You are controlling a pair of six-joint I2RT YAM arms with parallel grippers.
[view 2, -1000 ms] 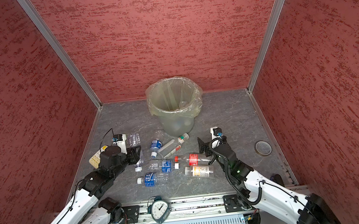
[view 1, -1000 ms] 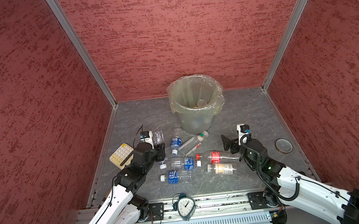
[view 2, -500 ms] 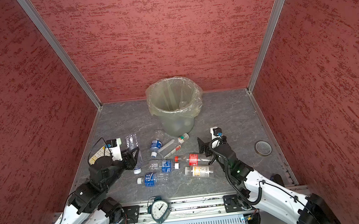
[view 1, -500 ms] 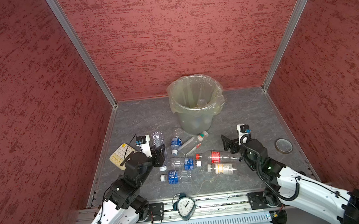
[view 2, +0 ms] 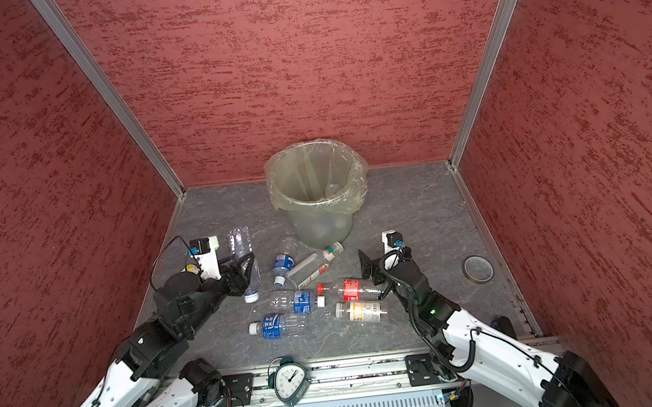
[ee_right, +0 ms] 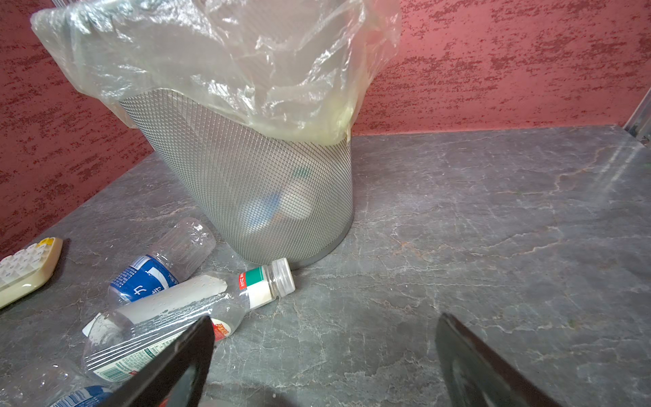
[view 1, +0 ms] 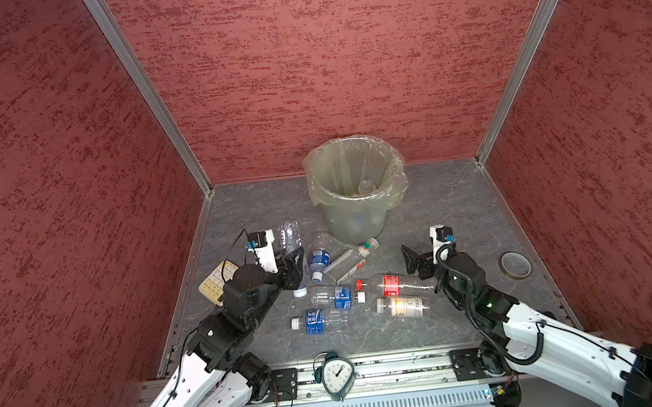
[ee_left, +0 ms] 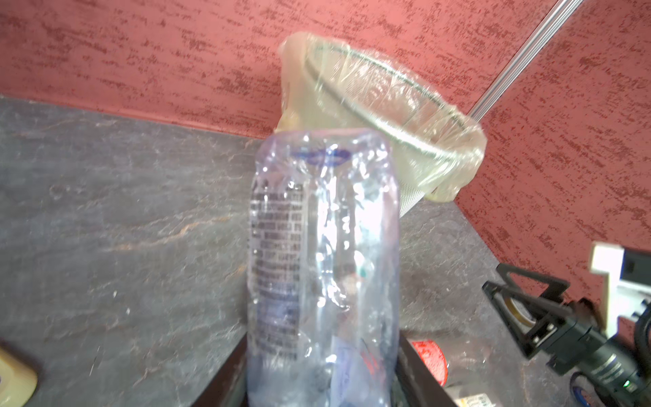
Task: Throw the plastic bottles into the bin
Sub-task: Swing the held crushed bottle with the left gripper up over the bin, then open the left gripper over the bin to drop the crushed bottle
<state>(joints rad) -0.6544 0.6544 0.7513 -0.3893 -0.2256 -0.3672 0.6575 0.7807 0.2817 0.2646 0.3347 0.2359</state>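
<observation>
My left gripper (view 1: 294, 263) (view 2: 246, 268) is shut on a clear crumpled plastic bottle (view 1: 290, 237) (ee_left: 322, 246); its base points up and away, towards the bin, and its cap hangs down. The bin (view 1: 359, 213) (view 2: 320, 224) (ee_left: 387, 116) (ee_right: 264, 176), a mesh bucket with a yellowish bag, stands at the back with bottles inside. Several bottles lie in front of it: a blue-labelled one (view 1: 319, 257), a green-banded one (view 1: 349, 260) (ee_right: 197, 306), a red-labelled one (view 1: 392, 284) and a yellow-white one (view 1: 405, 306). My right gripper (view 1: 414, 259) (ee_right: 324, 327) stands open and empty over bare table, right of them.
A cream calculator (view 1: 216, 284) lies under my left arm by the left wall. A teal alarm clock (view 1: 337, 374) stands at the front rail. A roll of tape (view 1: 515, 264) lies near the right wall. Red walls enclose three sides.
My left arm has risen and turned its wrist a little with the clear bottle held in it. The right arm has not moved.
</observation>
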